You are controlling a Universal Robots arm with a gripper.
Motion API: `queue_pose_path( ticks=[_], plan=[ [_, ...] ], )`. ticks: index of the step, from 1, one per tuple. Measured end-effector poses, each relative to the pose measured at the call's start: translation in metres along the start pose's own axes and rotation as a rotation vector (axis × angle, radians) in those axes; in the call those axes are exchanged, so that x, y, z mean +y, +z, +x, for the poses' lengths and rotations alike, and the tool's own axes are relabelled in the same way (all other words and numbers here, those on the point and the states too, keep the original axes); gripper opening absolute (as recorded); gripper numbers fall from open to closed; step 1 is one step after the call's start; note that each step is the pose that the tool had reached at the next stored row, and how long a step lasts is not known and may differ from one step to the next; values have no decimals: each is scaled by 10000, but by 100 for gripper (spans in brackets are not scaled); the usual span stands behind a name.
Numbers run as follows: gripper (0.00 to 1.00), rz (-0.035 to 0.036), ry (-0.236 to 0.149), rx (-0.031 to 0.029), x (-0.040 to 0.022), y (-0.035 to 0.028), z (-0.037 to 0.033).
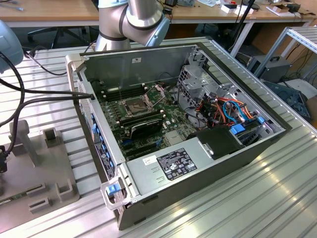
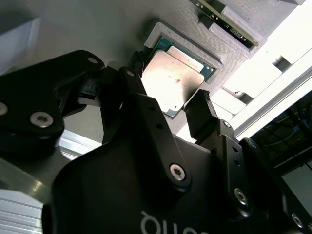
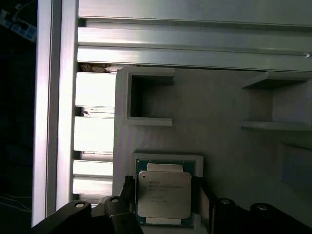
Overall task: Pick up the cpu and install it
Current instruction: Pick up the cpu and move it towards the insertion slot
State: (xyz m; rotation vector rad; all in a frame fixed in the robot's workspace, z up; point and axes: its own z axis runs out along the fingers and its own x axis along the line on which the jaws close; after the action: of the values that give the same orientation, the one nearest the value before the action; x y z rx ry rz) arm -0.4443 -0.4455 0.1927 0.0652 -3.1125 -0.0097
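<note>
At the exterior view's left I have the grey fixture (image 1: pixel 47 168) on the ribbed tabletop (image 1: pixel 277 198). In both wrist views the cpu (image 3: pixel 164 194) lies flat in a shallow square nest (image 3: pixel 168 157) of that fixture, silvery lid up.

My tool (image 2: pixel 167 84) hangs right over it. It is open, with one black finger (image 2: pixel 200 109) just beside each of two opposite edges. Whether the pads touch the chip I cannot tell.

I judge the chip light, thin and stiff. Its lid looks smooth and likely slippery, and its underside is probably delicate. So the hold belongs on the green edges, kept level, with little force.

Further toward the exterior view's right stands the open case (image 1: pixel 163 64) with the green board (image 1: pixel 171 111) lying inside. On the board is the dark socket (image 1: pixel 136 105) with its metal frame, the cpu not yet in it. Just on the near side of the socket lies a long black card (image 1: pixel 143 124). At the far side rises the arm (image 1: pixel 133 20).

My count is one cpu, one nest holding it, one socket, one card, one case, one arm, and one tool with two fingers.
</note>
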Motion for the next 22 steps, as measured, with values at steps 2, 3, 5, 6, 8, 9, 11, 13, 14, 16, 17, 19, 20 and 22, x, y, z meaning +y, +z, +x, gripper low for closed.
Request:
queue_pose_path(
  ticks=[2, 3, 5, 6, 8, 9, 11, 13, 14, 16, 17, 19, 20, 22],
  plan=[
    [62, -1, 0, -2, 0, 5, 0],
    [62, -1, 0, -1, 0, 7, 0],
    [62, 1, 0, 1, 0, 7, 0],
    [62, 2, 0, 2, 0, 7, 0],
    [62, 1, 0, 1, 0, 9, 0],
    [62, 0, 0, 1, 0, 10, 0],
    [62, 0, 0, 0, 0, 11, 0],
    [60, 1, 0, 2, 0, 11, 0],
    [55, 1, 0, 2, 0, 12, 0],
    [55, 1, 0, 2, 0, 13, 0],
    [55, 1, 0, 1, 0, 14, 0],
    [55, 1, 0, 1, 0, 14, 0],
    [55, 1, 0, 1, 0, 15, 0],
    [55, 1, 0, 1, 0, 16, 0]
  ],
)
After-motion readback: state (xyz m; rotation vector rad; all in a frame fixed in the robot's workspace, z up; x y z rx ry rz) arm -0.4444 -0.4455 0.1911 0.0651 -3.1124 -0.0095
